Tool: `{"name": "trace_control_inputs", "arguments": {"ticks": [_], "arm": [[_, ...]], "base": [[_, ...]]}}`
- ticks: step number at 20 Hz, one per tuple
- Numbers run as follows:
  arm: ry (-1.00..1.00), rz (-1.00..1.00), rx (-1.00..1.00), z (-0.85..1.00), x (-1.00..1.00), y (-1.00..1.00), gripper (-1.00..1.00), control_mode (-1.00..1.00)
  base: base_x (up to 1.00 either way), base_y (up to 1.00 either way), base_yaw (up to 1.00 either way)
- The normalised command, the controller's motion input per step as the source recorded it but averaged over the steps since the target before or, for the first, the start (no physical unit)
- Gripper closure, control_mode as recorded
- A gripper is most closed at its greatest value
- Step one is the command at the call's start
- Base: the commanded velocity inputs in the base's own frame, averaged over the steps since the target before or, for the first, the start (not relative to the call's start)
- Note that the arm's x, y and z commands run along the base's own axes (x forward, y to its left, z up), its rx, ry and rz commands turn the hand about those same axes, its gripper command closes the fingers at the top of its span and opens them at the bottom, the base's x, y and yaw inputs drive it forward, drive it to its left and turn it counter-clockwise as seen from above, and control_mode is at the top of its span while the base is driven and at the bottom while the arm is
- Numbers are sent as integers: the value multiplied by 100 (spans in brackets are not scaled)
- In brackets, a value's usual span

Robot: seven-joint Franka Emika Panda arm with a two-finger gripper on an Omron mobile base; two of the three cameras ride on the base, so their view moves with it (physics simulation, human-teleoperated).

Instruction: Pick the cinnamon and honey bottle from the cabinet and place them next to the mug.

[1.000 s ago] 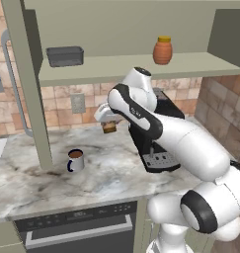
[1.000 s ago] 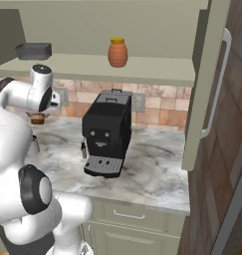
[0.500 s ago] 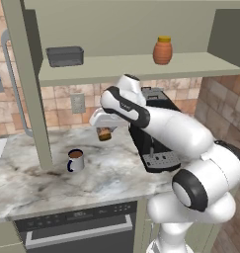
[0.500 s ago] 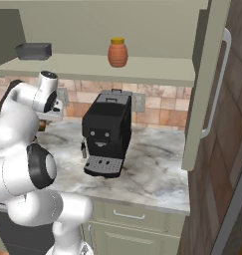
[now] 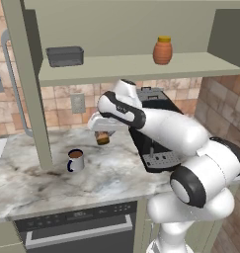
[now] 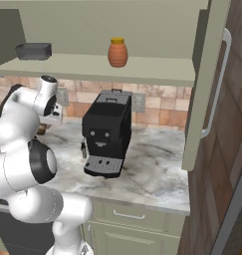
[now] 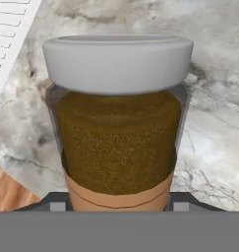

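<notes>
In the hand view the cinnamon (image 7: 118, 133) runs behind the gripper at the bottom of the picture, so its base is hidden, but the fingertips on either side of it are visible. From the left base view, only the jar's lower part (image 5: 102, 140) peeks out beneath the gripper (image 5: 102, 132), and the arm covers much of the coffee machine (image 5: 158, 148). From the right base view the arm hides the mug entirely.
</notes>
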Motion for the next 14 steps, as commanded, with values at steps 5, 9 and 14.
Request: {"name": "trace_control_inputs", "arguments": {"ticks": [5,9,14], "arm": [[0,-8,0,-34,0,0,100,-100],[-8,0,0,-42,0,0,100,-100],[-17,0,0,-20,0,0,100,-100]], "base": [[0,0,0],[0,0,0],[0,0,0]]}}
